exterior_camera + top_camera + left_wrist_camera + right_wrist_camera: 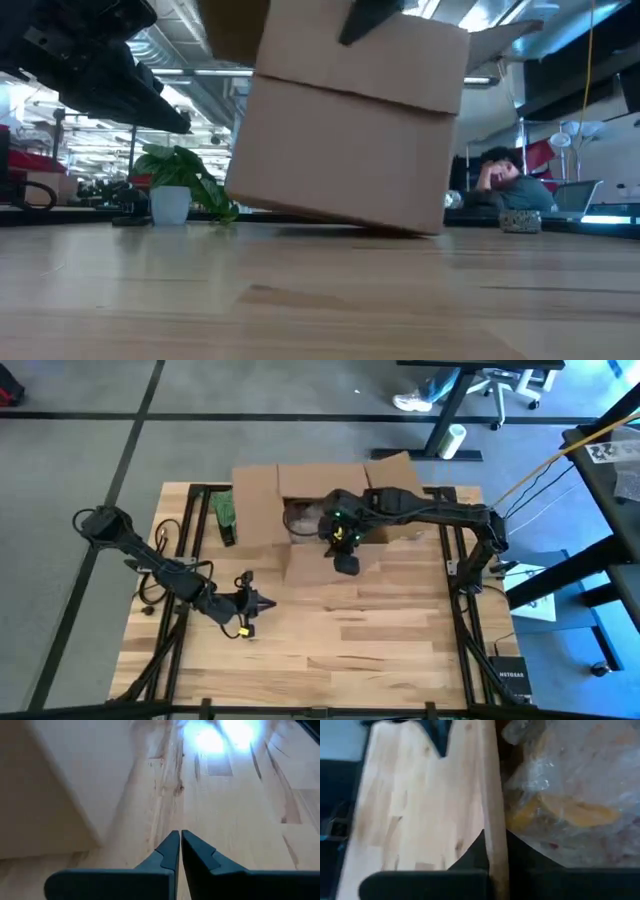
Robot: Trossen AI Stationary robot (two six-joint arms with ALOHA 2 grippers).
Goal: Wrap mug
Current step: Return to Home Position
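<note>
An open cardboard box (262, 510) stands at the table's far middle; in the low view the box (350, 140) is tilted, its left bottom edge off the wood, resting on its lower right edge (415, 230). Inside lies a yellowish mug in clear wrap (570, 810), also visible from above (305, 518). My right gripper (345, 560) is shut on the box's near side. My left gripper (262, 603) is shut and holds nothing, low over the bare wood at the near left, and its wrist view shows it (180, 847) closed. My right gripper pinches a cardboard edge (492, 827) on the box's near side, one finger inside the box and one outside. The fingers come from above, slanting down. The box sits tilted in this hold, one bottom edge raised and the other on the table.
A small green plant in a white pot (172, 190) stands left of the box, the same plant (225, 515) showing from above. The box's flaps (395, 470) stand open. Bare wood (370, 640) lies near of the box. A person (500, 180) sits beyond the table.
</note>
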